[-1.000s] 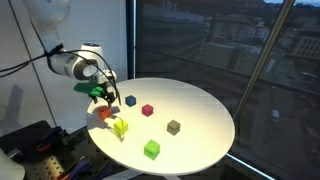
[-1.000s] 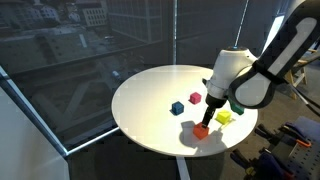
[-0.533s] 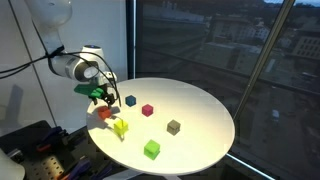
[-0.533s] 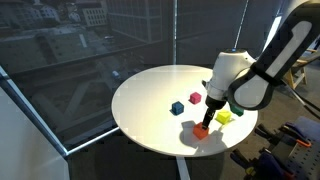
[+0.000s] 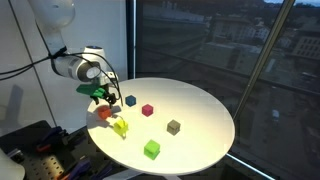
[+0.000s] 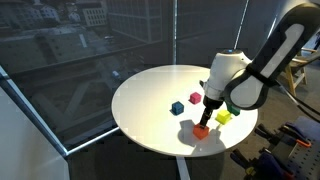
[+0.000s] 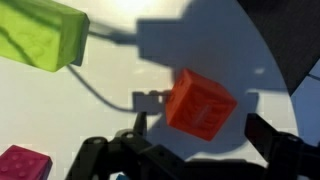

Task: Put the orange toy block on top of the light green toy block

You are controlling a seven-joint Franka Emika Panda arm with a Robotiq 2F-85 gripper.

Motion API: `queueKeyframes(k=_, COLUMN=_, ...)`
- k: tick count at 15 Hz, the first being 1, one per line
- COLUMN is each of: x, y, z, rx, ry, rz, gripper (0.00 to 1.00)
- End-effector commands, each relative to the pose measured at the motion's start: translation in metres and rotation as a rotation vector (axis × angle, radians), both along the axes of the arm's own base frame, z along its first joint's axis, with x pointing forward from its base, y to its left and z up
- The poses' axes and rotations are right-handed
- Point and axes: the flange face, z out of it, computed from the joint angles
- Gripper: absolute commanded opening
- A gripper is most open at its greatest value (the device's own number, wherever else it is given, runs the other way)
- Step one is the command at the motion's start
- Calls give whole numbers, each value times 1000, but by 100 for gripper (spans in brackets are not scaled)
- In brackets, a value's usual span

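- the gripper point(image 7: 198, 124) hangs over the orange toy block point(image 7: 200, 105), which sits right of the middle in the wrist view.
- its two fingers are spread wide, one on each side of the block. there is a small gap on both sides, so it is not holding anything yet.
- i think the fingers are spread like that so they can slide down past the block's sides before they squeeze.
- the orange block sits on the round white table point(image 5: 200, 110). it looks turned a bit, so its corners do not line up with the fingers, and the squeeze may push it round.
- the light green toy block point(image 7: 40, 35) is at the upper left of the wrist view, near the orange one but not touching. its top is bare, and that is where the orange block has to go.
- in an exterior view the orange block point(image 5: 104, 113) is at the left edge of the table, with the light green block point(image 5: 121, 127) just below and right of it.
- a magenta cube point(image 7: 22, 163) peeks in at the lower left of the wrist view, well away from the left finger. the finger is clear of it.
- a blue cube point(image 5: 131, 101), an olive cube point(image 5: 173, 127) and a bright green cube point(image 5: 151, 149) sit further out on the table, well out of the way.
- my guess is that the grab comes next, and then a short lift over to the light green block.
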Motion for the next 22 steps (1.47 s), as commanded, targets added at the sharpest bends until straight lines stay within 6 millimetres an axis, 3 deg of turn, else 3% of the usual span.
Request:
queueKeyframes(k=1, x=11, y=2, z=-5, rx=-10, ry=0, rz=14, gripper=100)
queueKeyframes(k=14, x=18, y=6, z=-27, rx=-15, ry=27, rz=21, gripper=97)
queueKeyframes(k=15, x=18, y=6, z=-28, rx=-14, ry=29, rz=22, gripper=74)
queueKeyframes(k=17, x=19, y=7, z=-28, rx=-13, ry=28, rz=23, gripper=70)
queueKeyframes(k=20, x=20, y=8, z=-27, rx=-11, ry=25, rz=25, gripper=46)
queueKeyframes(k=21, x=21, y=8, z=-26, rx=-11, ry=24, rz=24, gripper=82)
queueKeyframes(k=22, x=21, y=7, z=-25, rx=-14, ry=21, rz=23, gripper=89)
